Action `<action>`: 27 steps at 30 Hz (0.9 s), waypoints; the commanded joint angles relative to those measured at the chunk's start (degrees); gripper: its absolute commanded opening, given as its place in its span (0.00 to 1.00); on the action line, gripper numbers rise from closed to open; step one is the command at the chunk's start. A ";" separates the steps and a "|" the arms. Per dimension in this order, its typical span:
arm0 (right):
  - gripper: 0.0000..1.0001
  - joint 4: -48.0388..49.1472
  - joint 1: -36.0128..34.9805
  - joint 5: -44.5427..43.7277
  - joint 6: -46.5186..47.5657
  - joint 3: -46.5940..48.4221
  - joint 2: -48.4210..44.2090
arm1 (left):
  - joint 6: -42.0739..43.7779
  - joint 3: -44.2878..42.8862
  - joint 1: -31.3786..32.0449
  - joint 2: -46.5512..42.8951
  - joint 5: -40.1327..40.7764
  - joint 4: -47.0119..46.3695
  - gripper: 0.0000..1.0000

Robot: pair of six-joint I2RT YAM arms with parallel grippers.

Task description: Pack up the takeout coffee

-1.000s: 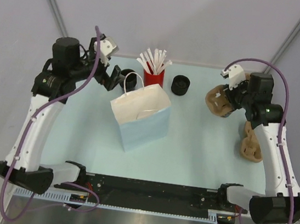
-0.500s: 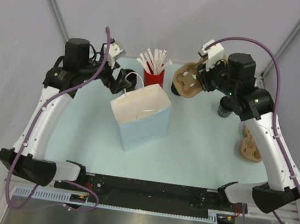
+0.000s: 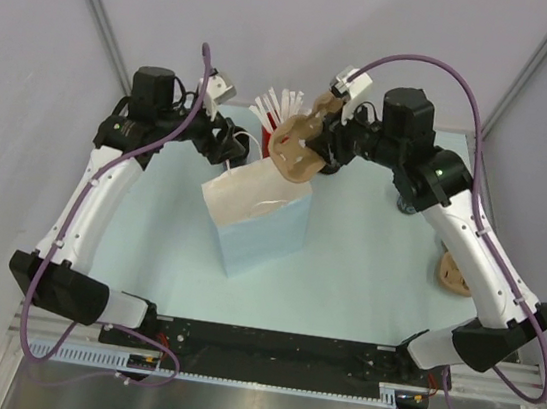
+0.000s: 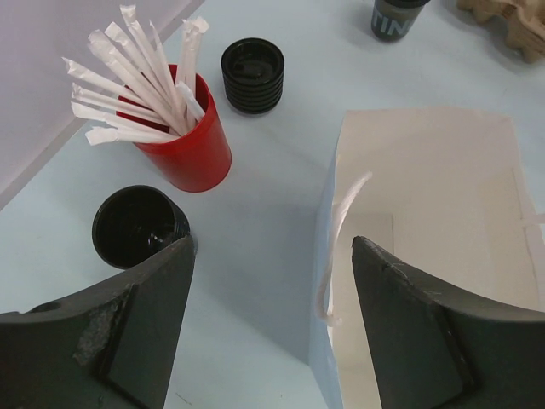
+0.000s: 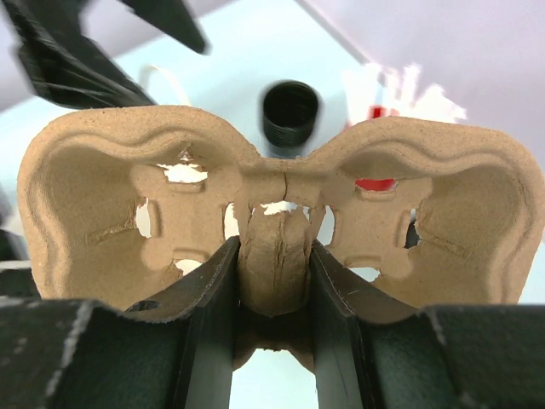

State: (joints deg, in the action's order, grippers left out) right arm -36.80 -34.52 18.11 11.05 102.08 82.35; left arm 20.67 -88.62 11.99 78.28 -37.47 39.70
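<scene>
A round black cup stands just left of the red cup of white sticks (image 4: 192, 149), beside my left finger. My left gripper (image 4: 271, 256) is open and straddles the near left edge of the white paper bag (image 4: 443, 213), with the bag's handle (image 4: 341, 247) hanging between the fingers. My right gripper (image 5: 274, 273) is shut on the centre rib of a tan two-hole cardboard tray (image 5: 102, 196). That tray (image 3: 294, 147) hangs tilted above the far rim of the bag (image 3: 257, 217).
A ribbed black round piece (image 4: 253, 75) sits right of the red cup. Farther off stands a dark lidded cup with lettering (image 4: 396, 17). Another tan tray (image 3: 454, 272) lies at the table's right side. Both arms crowd the far end of the bag.
My right arm has swung left, carrying the cardboard tray from the table's right side to above the bag. My left gripper has shifted right to the bag's handle and narrowed slightly.
</scene>
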 commanded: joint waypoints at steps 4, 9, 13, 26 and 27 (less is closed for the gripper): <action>0.36 4.10 -5.03 9.31 -8.23 3.91 4.13 | -3.26 -1.12 0.14 -1.90 -2.78 -3.58 0.82; 0.36 5.24 -6.43 15.28 -12.26 4.53 6.33 | -3.53 -0.07 0.05 -2.61 -0.94 -4.98 0.83; 0.36 5.94 -7.14 16.60 -14.12 3.65 6.95 | -4.23 0.38 0.05 -2.78 -0.15 -5.95 0.83; 0.36 12.09 -7.31 21.96 -20.97 -3.02 7.47 | -5.11 0.82 0.05 -1.82 -0.14 -7.45 0.79; 0.35 12.45 -7.31 22.32 -21.68 -3.29 7.83 | -5.20 0.82 0.14 -1.90 -0.23 -7.53 0.78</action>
State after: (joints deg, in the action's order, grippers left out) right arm -28.99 -41.67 37.17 -6.79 99.35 89.43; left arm 16.84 -88.07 11.99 77.56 -37.63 34.44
